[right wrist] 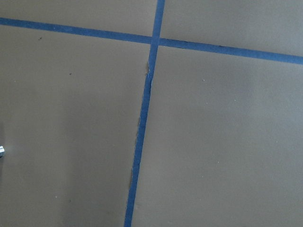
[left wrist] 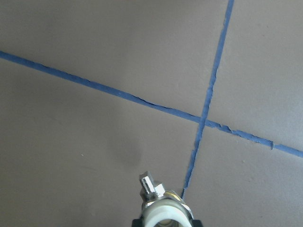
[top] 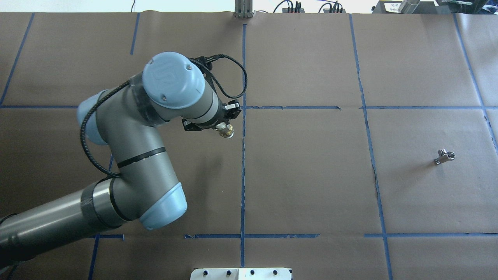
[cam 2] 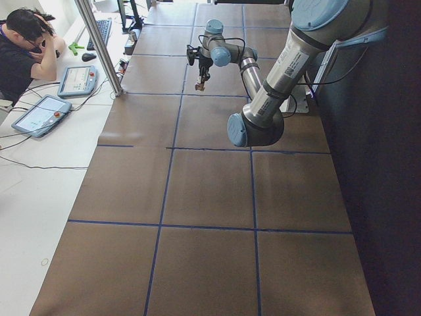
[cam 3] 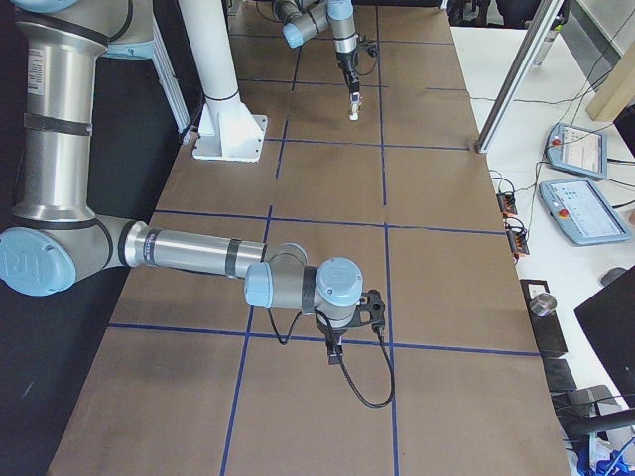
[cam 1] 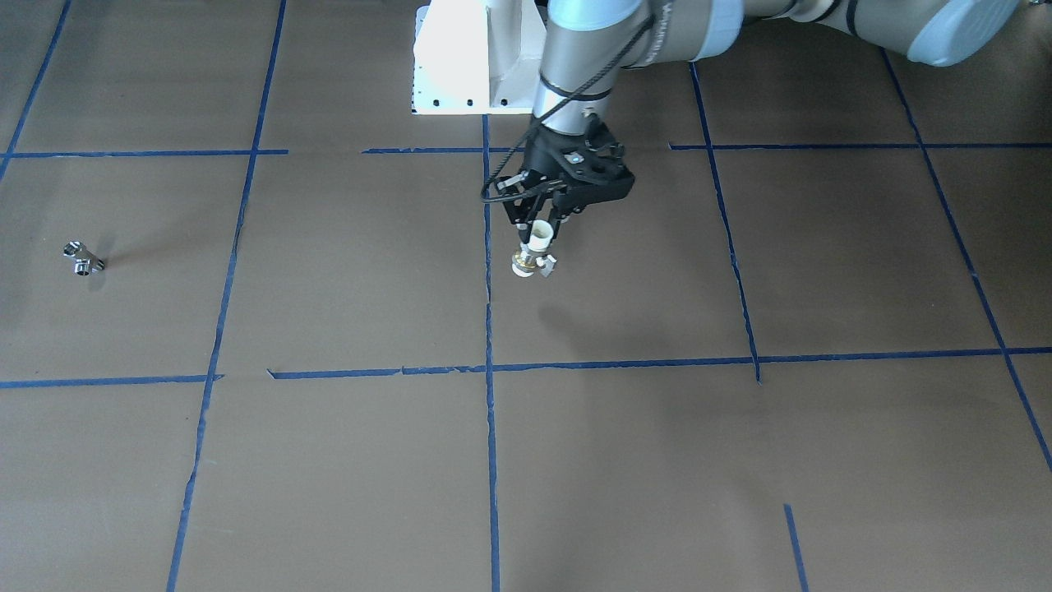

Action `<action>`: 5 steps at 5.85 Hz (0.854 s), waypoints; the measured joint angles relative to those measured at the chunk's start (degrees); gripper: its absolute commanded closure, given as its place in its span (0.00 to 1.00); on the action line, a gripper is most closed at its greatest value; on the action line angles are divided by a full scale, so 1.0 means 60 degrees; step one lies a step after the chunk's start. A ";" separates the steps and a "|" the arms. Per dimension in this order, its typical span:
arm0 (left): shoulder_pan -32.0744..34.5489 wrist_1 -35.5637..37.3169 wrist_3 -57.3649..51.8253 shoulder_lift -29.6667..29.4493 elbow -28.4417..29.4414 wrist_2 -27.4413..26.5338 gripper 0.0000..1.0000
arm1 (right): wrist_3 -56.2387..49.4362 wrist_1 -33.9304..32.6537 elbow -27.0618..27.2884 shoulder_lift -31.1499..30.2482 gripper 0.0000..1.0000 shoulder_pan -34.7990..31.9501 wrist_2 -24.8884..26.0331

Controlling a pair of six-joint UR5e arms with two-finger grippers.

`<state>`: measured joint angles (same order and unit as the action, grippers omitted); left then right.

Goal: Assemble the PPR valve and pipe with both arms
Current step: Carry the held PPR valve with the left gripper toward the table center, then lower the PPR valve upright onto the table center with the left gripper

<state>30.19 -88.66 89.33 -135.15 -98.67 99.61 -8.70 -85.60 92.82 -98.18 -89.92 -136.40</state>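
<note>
- While the left arm [top: 132, 155] comes in from the lower left of the overhead view and folds sharply at the elbow, its wrist points straight down just beside the centre tape line [top: 243, 175].
- The left gripper [cam 1: 540, 237] is clamped on the upper white end of the PPR valve [cam 1: 534, 256]. The valve hangs upright, clear of the table [cam 1: 657, 460], with its brass middle and side tab below the fingers.
- The pipe [cam 1: 82, 258] lies on the table at the middle left of the front view, well apart from the valve.
- The right arm [cam 3: 189, 248] stretches low across the lower half of the right side view, with its wrist turned down.
- The right gripper [cam 3: 332, 349] hangs over a blue line. Its finger spread cannot be told.
- A label [cam 2: 283, 66] on the left arm's upper tube carries print too small to read.
</note>
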 measured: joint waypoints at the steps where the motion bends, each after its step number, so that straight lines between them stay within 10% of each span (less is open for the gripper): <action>1: -0.0462 0.0045 0.0213 -0.0261 0.0439 -0.0570 1.00 | 0.0000 0.0000 0.0000 0.0000 0.00 -0.0009 -0.0014; 5: -0.1012 0.0057 0.0313 -0.0432 0.1073 -0.1187 1.00 | 0.0000 0.0000 -0.0011 0.0000 0.00 0.0000 -0.0059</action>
<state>24.12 -88.31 91.21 -137.74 -92.23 92.49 -8.70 -85.61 92.75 -98.18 -89.92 -136.75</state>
